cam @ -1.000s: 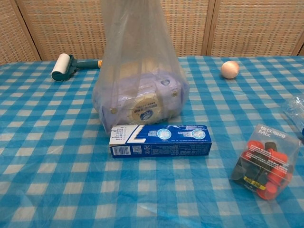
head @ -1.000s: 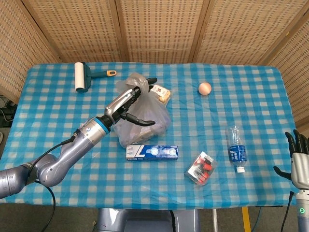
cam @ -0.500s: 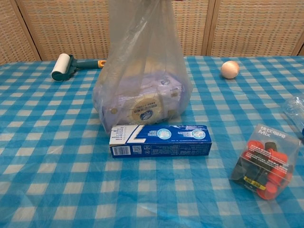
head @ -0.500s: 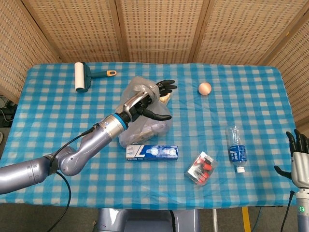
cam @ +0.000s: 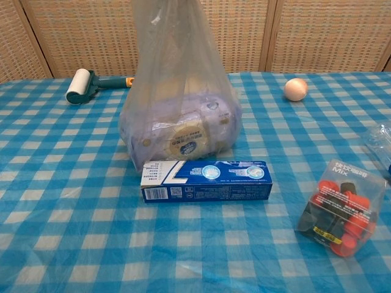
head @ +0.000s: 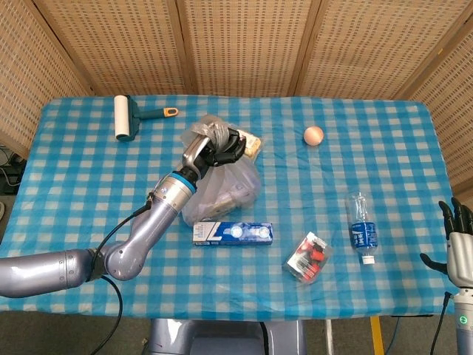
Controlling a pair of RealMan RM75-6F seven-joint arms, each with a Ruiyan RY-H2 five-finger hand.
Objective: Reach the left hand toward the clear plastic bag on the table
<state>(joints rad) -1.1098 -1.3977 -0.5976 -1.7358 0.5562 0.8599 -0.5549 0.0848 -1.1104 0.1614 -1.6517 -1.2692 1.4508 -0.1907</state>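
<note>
The clear plastic bag (head: 225, 188) stands mid-table with a purple pack inside. In the chest view the bag (cam: 177, 122) is drawn upward, and its gathered neck runs out of the top of the frame. My left hand (head: 216, 147) sits at the bag's top with fingers curled around the bunched plastic, holding it. The left hand itself is hidden in the chest view. My right hand (head: 458, 238) hangs off the table's right front corner, fingers apart and holding nothing.
A blue toothpaste box (head: 233, 234) lies just in front of the bag. A lint roller (head: 124, 118) is at back left, a peach-coloured ball (head: 313, 135) at back right. A water bottle (head: 361, 228) and a red-and-black packet (head: 308, 257) lie to the right.
My left hand went from spread fingers over the bag to fingers curled tight around its neck. The bag's top shifted slightly and stays pulled upward. The right hand has not moved.
</note>
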